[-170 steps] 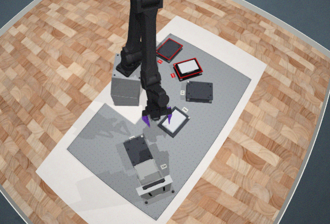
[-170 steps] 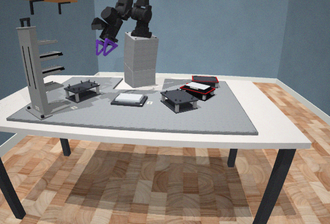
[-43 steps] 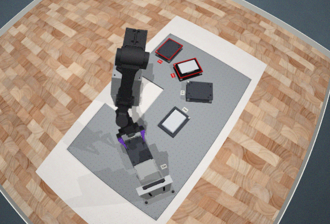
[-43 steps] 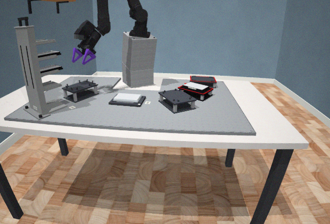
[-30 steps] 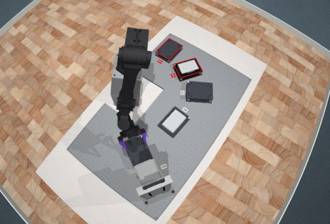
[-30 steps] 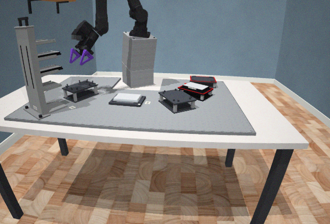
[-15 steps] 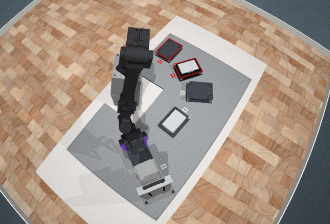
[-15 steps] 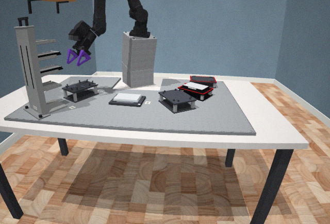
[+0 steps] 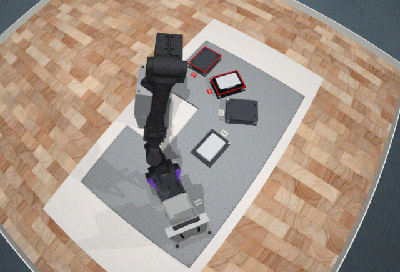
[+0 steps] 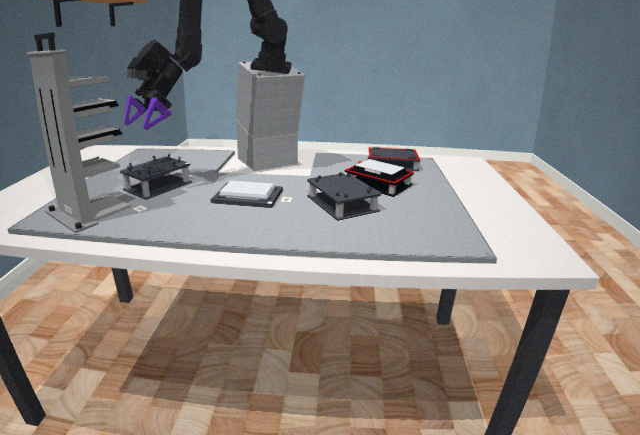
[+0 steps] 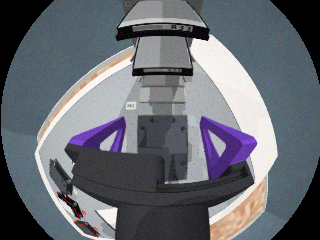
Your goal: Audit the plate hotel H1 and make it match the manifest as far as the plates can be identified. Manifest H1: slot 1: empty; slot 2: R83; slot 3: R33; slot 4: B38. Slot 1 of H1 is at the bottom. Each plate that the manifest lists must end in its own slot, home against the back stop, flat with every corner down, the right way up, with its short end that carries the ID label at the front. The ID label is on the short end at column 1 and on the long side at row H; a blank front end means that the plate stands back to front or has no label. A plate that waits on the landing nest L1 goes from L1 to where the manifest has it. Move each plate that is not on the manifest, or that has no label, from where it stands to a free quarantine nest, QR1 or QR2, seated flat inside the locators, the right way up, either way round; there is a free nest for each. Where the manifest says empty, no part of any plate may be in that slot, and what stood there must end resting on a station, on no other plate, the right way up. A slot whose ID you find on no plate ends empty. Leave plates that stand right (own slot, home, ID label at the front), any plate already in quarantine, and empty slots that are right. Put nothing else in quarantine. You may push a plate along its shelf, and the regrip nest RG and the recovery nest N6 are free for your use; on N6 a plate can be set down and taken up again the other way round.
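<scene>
The plate hotel H1 stands at the left end of the grey base. A dark plate lies on its third shelf and another dark plate on its second. The top and bottom shelves look bare. I can make out a label on the front end of the upper plate. My gripper with purple fingers is open and empty. It hangs in front of the hotel, about level with the two plates and a short way off.
A raised dark nest stands empty below the gripper. A white plate lies on a low nest mid-table. Another raised nest is empty. One red-rimmed nest is empty; the other holds a white plate. The arm's pedestal stands behind.
</scene>
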### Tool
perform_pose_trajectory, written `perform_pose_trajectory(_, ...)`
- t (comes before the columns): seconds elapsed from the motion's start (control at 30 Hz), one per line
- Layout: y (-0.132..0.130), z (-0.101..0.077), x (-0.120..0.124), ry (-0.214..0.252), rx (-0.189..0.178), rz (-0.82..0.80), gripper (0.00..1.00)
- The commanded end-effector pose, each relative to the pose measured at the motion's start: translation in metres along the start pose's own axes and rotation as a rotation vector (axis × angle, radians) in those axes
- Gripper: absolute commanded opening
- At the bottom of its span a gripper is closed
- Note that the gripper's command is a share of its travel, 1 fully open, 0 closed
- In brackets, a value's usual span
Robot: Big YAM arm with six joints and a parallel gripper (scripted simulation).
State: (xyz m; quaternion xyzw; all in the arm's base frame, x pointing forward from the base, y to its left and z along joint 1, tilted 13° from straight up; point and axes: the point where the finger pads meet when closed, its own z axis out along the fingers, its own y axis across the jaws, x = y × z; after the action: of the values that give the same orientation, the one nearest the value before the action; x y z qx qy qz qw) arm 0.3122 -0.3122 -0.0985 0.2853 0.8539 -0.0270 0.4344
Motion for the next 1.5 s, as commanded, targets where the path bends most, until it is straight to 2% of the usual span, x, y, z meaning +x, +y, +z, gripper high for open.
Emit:
perform_pose_trajectory(0.0,0.002,0.006,-0.020,-0.028,-0.004,-0.008,1.00)
perform_pose_trajectory(0.13,0.002,0.007,-0.023,-0.030,-0.004,-0.008,1.00)
perform_pose_trajectory(0.17,-0.009,0.005,-0.023,-0.033,0.015,0.007,1.00)
perform_pose_trajectory(0.3,0.002,0.012,-0.029,-0.032,-0.004,-0.009,1.00)
perform_pose_trajectory(0.47,-0.002,0.016,-0.034,-0.033,0.004,-0.003,1.00)
perform_pose_trajectory(0.7,0.002,0.022,-0.038,-0.031,-0.004,-0.008,1.00)
perform_pose_trajectory(0.73,-0.010,0.019,-0.039,-0.035,0.015,0.006,1.00)
perform_pose_trajectory(0.9,0.002,0.028,-0.042,-0.027,-0.005,-0.006,1.00)
perform_pose_trajectory(1.03,-0.002,0.032,-0.044,-0.025,0.002,0.001,1.00)
perform_pose_trajectory(1.27,0.002,0.039,-0.045,-0.016,-0.006,-0.002,1.00)
perform_pose_trajectory(1.3,-0.010,0.036,-0.045,-0.019,0.012,0.011,1.00)
perform_pose_trajectory(1.47,0.002,0.045,-0.051,-0.016,-0.005,-0.001,1.00)
